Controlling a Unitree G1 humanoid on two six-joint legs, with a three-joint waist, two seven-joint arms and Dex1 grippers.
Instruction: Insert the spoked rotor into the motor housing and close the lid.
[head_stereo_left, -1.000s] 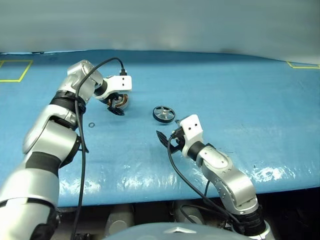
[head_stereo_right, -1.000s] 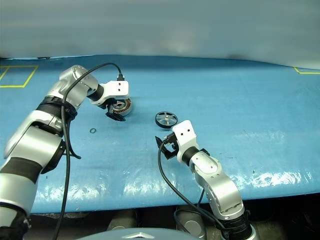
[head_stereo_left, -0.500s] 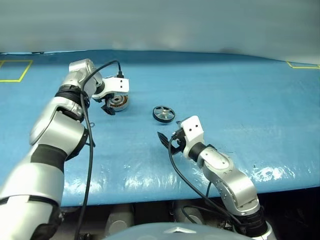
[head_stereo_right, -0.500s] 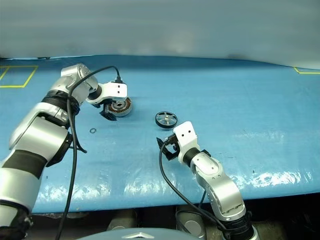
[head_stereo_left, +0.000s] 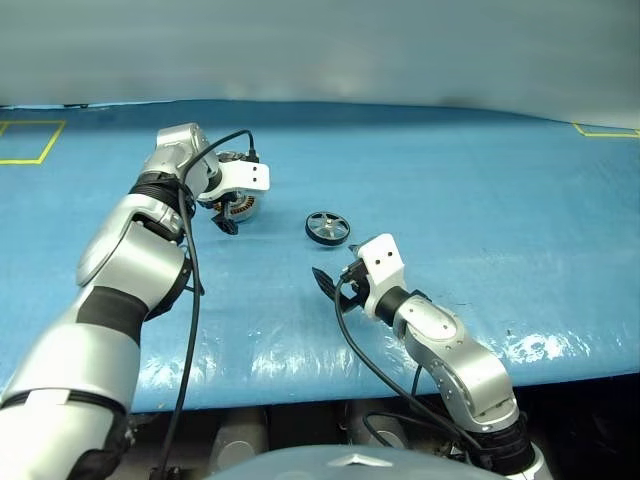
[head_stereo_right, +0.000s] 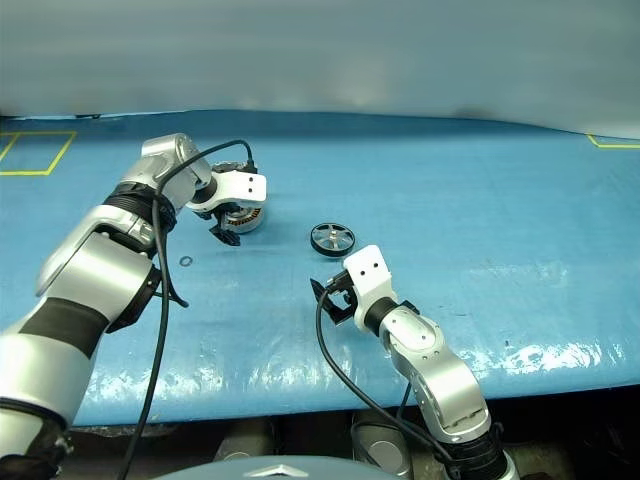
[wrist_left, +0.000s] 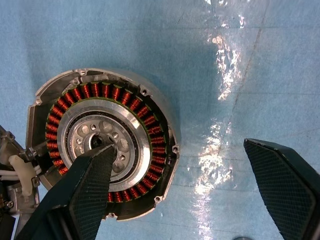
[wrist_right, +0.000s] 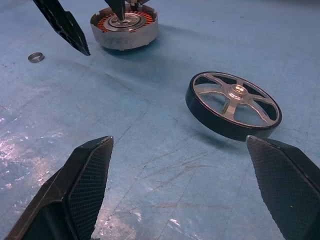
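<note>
My left tool (head_stereo_left: 229, 213) has tipped over in the last second to point steeply down at the motor housing (wrist_left: 102, 145). Both fingers are spread wide, with nothing between them. One finger (wrist_left: 92, 182) now hangs over the housing's silvery centre and the other stands out over the bare blue table (head_stereo_left: 480, 200), so I judge I am lining up to straddle the housing wall, not yet gripping it.

My right tool (head_stereo_left: 336, 284) has kept its place, released as well, low over the table and aimed at the spoked rotor (wrist_right: 233, 103). The rotor lies tilted just ahead of it, between the lines of its two fingers and apart from them. The rotor sits well apart from the housing, on its right (a small loose ring (head_stereo_right: 186, 262) lies on the housing's other side). The insertion is still all ahead.
</note>
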